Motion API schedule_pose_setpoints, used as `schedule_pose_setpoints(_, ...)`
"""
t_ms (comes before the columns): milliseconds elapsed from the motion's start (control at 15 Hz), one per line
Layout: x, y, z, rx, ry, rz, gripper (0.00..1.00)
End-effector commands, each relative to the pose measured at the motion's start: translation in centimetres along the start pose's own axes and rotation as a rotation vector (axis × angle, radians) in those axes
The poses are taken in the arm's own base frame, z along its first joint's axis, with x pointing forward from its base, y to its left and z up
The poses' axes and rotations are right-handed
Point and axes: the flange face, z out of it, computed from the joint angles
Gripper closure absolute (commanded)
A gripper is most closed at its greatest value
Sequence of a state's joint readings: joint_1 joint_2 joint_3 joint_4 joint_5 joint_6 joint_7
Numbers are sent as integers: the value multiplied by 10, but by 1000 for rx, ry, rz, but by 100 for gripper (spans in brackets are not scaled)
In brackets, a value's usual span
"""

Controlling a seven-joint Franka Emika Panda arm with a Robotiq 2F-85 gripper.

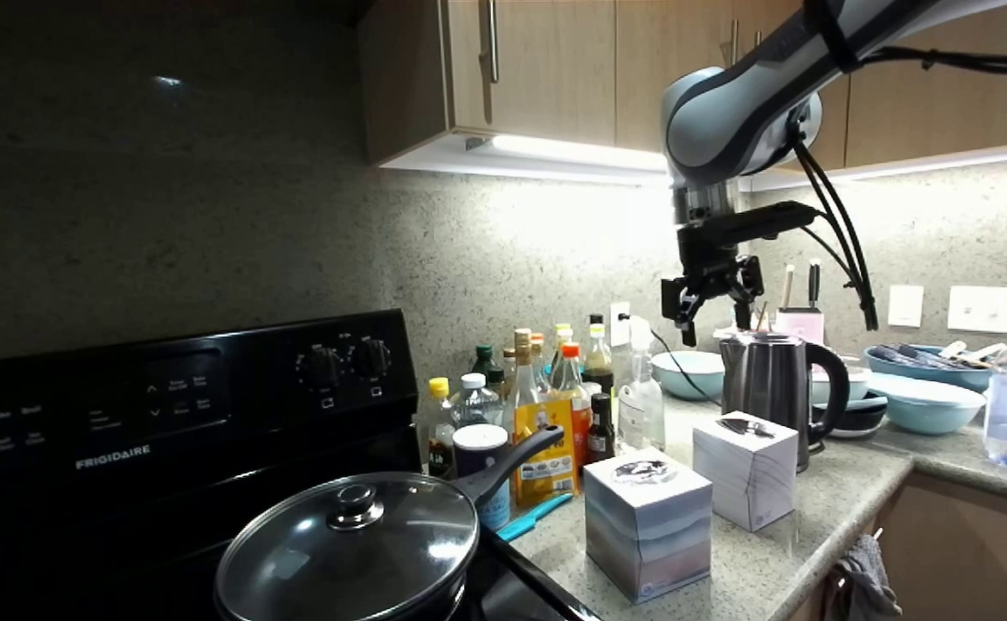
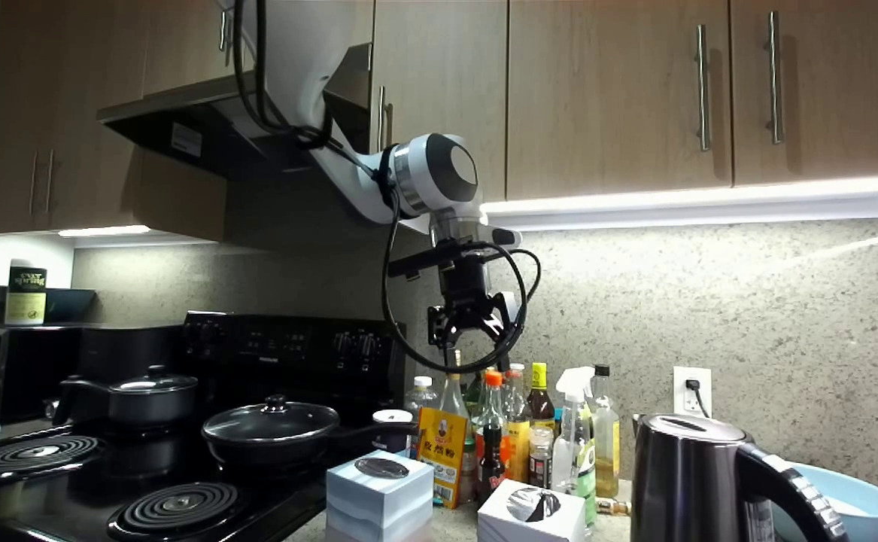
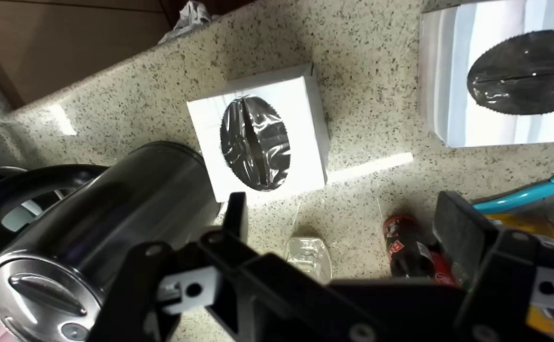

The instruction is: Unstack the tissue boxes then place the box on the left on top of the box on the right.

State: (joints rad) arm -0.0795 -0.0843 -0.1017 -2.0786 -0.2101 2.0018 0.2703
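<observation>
On the grey speckled stone counter (image 3: 129, 109) stand, upright and apart, a cube-shaped cardboard tissue box banded in white, blue-grey and dusty pink (image 1: 648, 528) and a cube-shaped white cardboard tissue box (image 1: 745, 471), both with dark film across an oval opening on top. The banded box is nearer the black electric stove (image 1: 166, 414), and in both exterior views it appears to the left of the white box. In the wrist view a strip of counter shows between the pair.

Well above both boxes hangs the black two-fingered hand (image 3: 349, 222), pointing down over the counter. Its fingers (image 3: 464, 225) are spread wide, and it has hold of nothing.

Just beside the white box, on the side away from the banded box, is a shiny dark steel kettle with a black handle (image 1: 762, 379); whether box and kettle touch, I cannot tell. Toward the speckled backsplash (image 2: 785, 316) stands a crowd of bottles (image 1: 570, 375), among them a clear spray bottle with a white head (image 1: 641, 410), and a flat yellow packet (image 2: 442, 455) stands in front of some of them in both exterior views. A slim turquoise tool (image 1: 536, 517) lies on the counter near the banded box. On the stove sits a black frying pan with a clear glass lid (image 1: 348, 543), its handle reaching toward the bottles. In an exterior view, pale blue bowls (image 1: 926, 410) stand beyond the kettle.
</observation>
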Motion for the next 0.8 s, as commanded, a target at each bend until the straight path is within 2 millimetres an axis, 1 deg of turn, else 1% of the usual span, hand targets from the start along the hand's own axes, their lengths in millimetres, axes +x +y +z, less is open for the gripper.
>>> schedule_pose_setpoints(0, -2, -12, 15, 43, -28, -1, 0)
schedule_pose_setpoints(67, -4, -18, 21, 57, -36, 1, 0)
schedule_pose_setpoints(133, -7, -28, 33, 84, -55, 8, 0)
schedule_pose_setpoints(267, -14, -42, 49, 119, -91, 7, 0)
schedule_pose_setpoints(400, -23, -53, 65, 112, -86, -23, 0)
schedule_pose_setpoints(467, -24, -56, 70, 94, -79, -36, 0)
schedule_pose_setpoints(533, -16, -51, 62, 96, -96, -20, 0)
schedule_pose_setpoints(600, -19, -55, 68, 95, -96, -27, 0)
schedule_pose_setpoints(733, -20, -57, 72, 95, -98, -31, 0)
